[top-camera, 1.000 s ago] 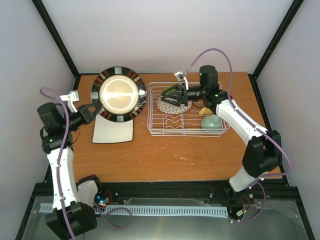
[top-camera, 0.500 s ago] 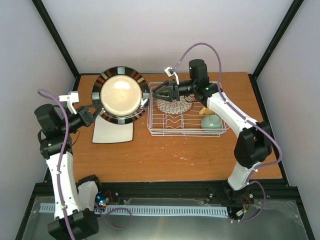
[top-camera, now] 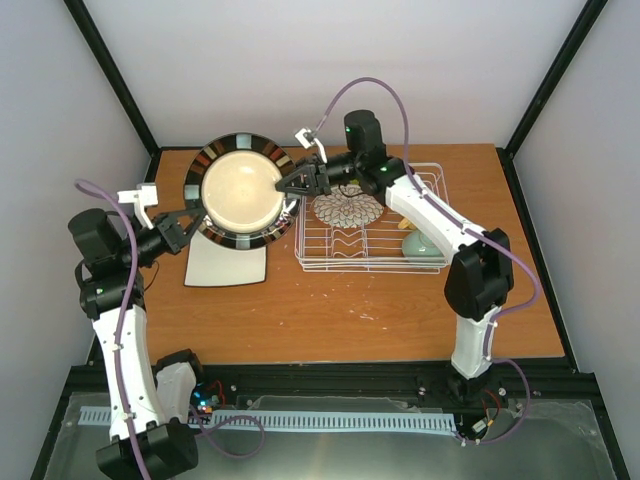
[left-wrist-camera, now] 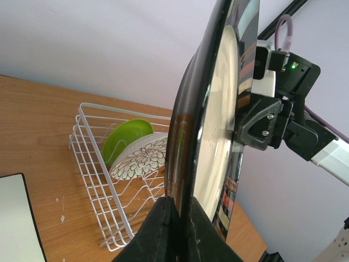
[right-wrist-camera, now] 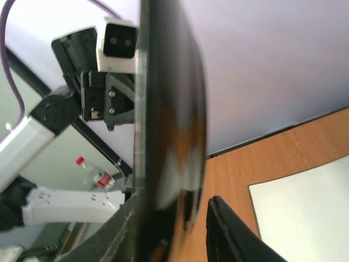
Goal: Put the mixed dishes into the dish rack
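Left of the dish rack (top-camera: 345,250), left jaws are clamping the cream plate (top-camera: 240,188) upright while open right jaws are straddling its opposite rim, probably readying a handover.

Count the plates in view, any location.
4. Cream round plate with dark segmented rim held off the table by the left gripper; white square plate flat on the table; brown floral-patterned plate and lime-green plate in the white wire dish rack. More may be hidden.
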You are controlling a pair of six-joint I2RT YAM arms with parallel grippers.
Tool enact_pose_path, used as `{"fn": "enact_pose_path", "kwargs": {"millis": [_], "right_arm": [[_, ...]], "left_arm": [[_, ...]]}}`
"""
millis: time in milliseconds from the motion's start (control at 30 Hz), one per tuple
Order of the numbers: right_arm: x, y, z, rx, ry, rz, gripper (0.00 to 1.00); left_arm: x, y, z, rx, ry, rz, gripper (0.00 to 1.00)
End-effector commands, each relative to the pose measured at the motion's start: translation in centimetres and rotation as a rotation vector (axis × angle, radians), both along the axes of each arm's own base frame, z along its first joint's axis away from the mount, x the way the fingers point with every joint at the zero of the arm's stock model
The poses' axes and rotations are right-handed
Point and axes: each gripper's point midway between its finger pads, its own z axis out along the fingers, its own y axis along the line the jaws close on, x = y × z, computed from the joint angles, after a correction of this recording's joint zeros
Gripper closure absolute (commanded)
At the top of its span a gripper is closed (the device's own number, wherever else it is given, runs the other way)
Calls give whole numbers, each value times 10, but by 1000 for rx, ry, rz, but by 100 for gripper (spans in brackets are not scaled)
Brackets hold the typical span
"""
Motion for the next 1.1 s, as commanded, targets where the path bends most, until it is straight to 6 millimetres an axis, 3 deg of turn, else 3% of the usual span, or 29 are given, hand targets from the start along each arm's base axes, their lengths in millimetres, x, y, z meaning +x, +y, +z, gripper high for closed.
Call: {"fn": "enact_pose_path", "kwargs": {"millis": [0,67,100,300,567,700,733,767,800,1067], "right_arm": [[-9,16,12,17,-5,52,76],[-13,22,14,21,-6,74,94],[-14,24,15,24,-9,79,97],[-22,26,28,46,-78,67,97],[-14,14,49,42,-199,-87,97],[-3,3,51,40,-204,-162,97],[1,-1,52,41,-210,-188,97],[6,-5,51,38,-210,-218,97],[10,-11,53,41,-220,-247,97],[40,-76,63,-124,-558,-590,97]], "left_arm": [[-14,-11,46,44,-167,-63,99],[-13,-11,46,44,-167,-61,99],[-13,-10,45,44,-165,-59,99],[-10,-7,40,53,-158,-35,97],[-2,1,33,81,-136,32,58],[2,5,27,86,-122,52,43],[2,6,26,89,-122,63,31],[3,7,27,95,-124,75,5],[3,9,27,104,-127,93,1],[11,40,26,189,-119,326,0]]}}
